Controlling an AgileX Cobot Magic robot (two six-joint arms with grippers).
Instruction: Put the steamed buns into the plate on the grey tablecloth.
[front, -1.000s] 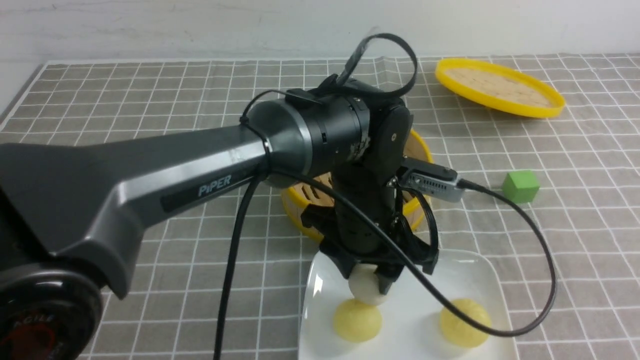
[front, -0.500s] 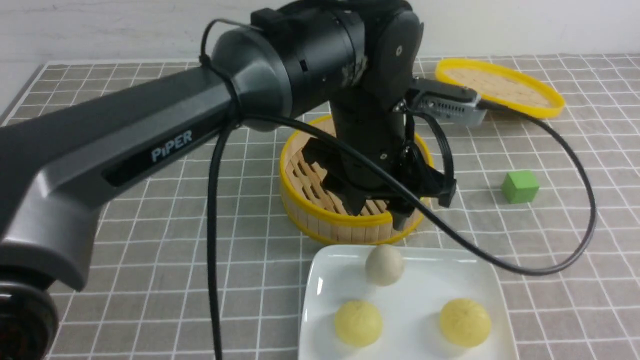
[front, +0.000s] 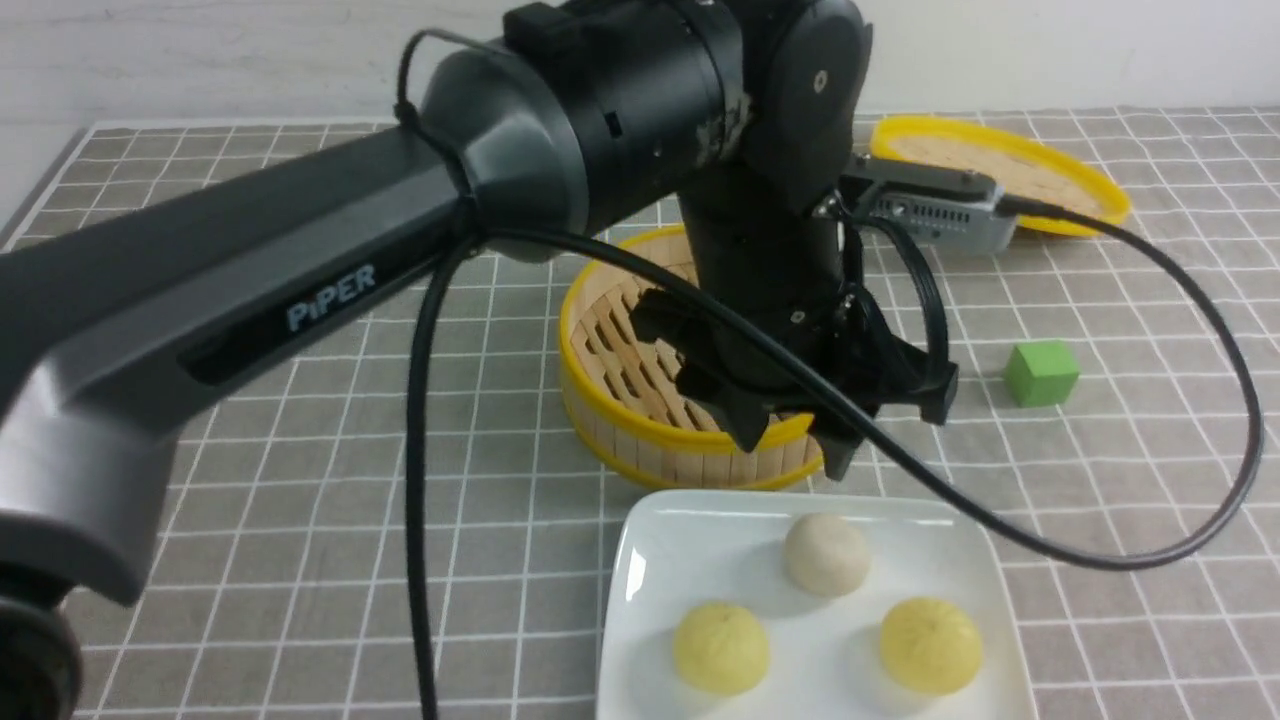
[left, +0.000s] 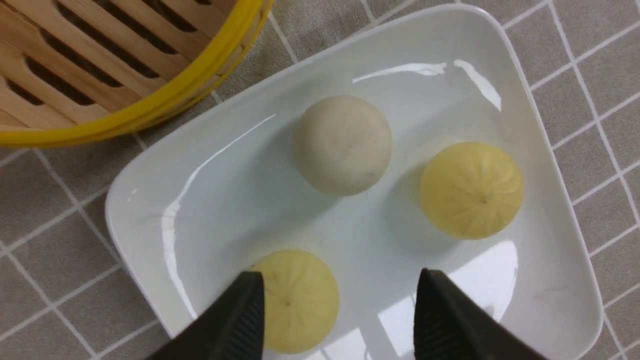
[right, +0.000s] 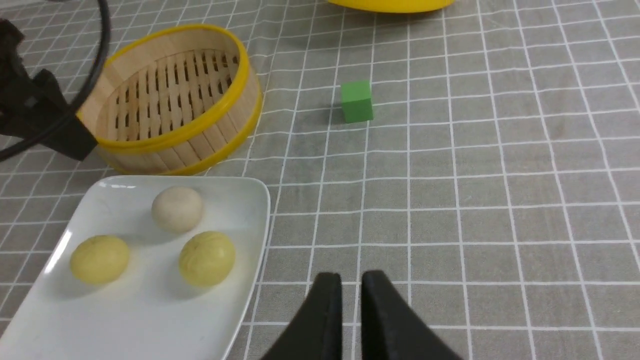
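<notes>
Sitting three buns (front: 826, 553) together inside the white plate (front: 650, 565), near centre on the grey tablecloth (front: 300, 480).
Hanging the left gripper (front: 790, 452) wide open and empty above the plate's far edge, just in front of the steamer basket (front: 640, 455); holding the right gripper (right: 351, 277) almost closed, gripping nothing, over bare cloth right of the plate.

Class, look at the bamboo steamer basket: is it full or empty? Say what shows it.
Empty, as far as shown: the basket shows only bare slats in the right wrist view, and all three buns lie on the plate.
</notes>
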